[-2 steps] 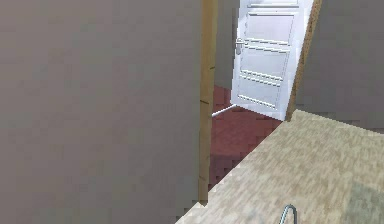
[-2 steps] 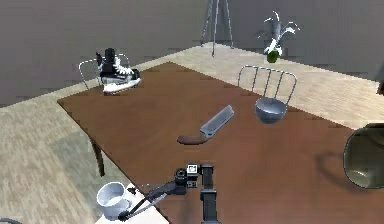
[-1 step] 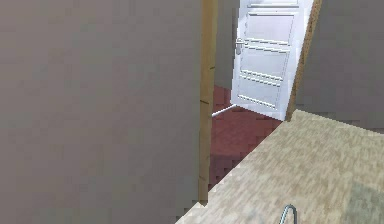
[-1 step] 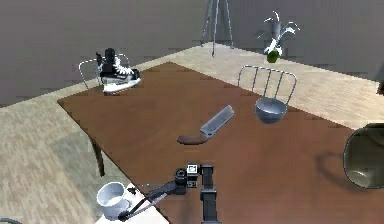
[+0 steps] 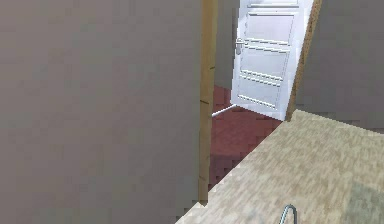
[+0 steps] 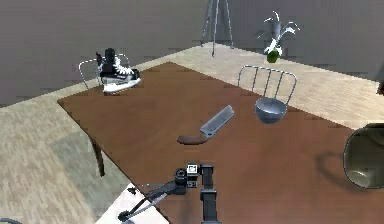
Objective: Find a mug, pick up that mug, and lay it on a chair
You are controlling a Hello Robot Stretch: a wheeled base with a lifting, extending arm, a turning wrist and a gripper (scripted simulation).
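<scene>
A brown wooden table spans the arm side view. My arm rises from the bottom edge, with its white marker squares over the table's near edge. The gripper reaches left from them, its thin fingers ending at the table's near corner over a pale patch. I cannot tell whether it holds anything. A dark, round, hollow vessel sits on the table, cut off by the right edge. One wire-backed chair stands at the table's far side, another at the far left corner.
On the table are a black-and-white skate-like boot, a grey bowl and a flat grey tool with a dark handle. A plant and tripod legs stand beyond. Ahead, a grey wall, a white door and dark red floor.
</scene>
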